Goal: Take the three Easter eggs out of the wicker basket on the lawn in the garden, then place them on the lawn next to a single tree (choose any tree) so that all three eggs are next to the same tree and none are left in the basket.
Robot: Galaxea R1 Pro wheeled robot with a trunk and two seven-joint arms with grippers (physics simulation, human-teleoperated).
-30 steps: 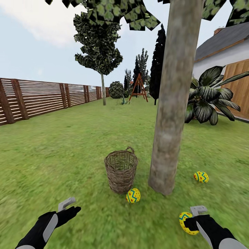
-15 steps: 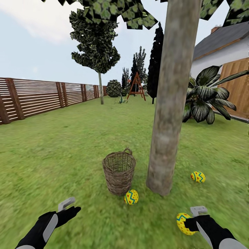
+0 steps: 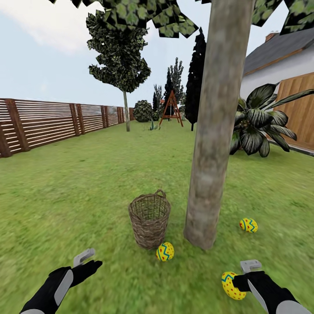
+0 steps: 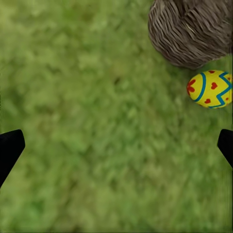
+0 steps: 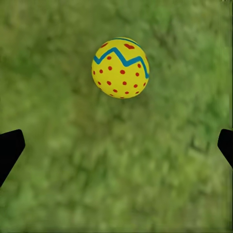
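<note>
The wicker basket point(image 3: 149, 220) stands upright on the lawn point(image 3: 87, 192), just left of the thick tree point(image 3: 213, 131) trunk. No egg shows in the part of its inside that I can see. One Easter egg point(image 3: 165, 251) lies against the basket's near foot; the left wrist view has this egg point(image 4: 210, 89) beside the basket point(image 4: 191, 29). A second egg point(image 3: 248, 225) rests right of the trunk. A third egg point(image 3: 231, 285), red-dotted, lies on the grass just left of my right gripper point(image 3: 245, 274); this egg point(image 5: 120, 68) is ahead of the open fingers, not between them. My left gripper point(image 3: 87, 261) hangs open over bare grass.
A brown slatted fence point(image 3: 48, 124) runs along the left. A broad-leaved shrub point(image 3: 257, 126) and the house wall point(image 3: 301, 109) stand at the right. Thin trees point(image 3: 124, 65), dark cypresses and a wooden swing frame point(image 3: 171, 109) stand far back. Open grass lies left of the basket.
The whole view has shifted slightly, so basket, trunk and eggs sit a little further left and lower. Both grippers hold the same open pose.
</note>
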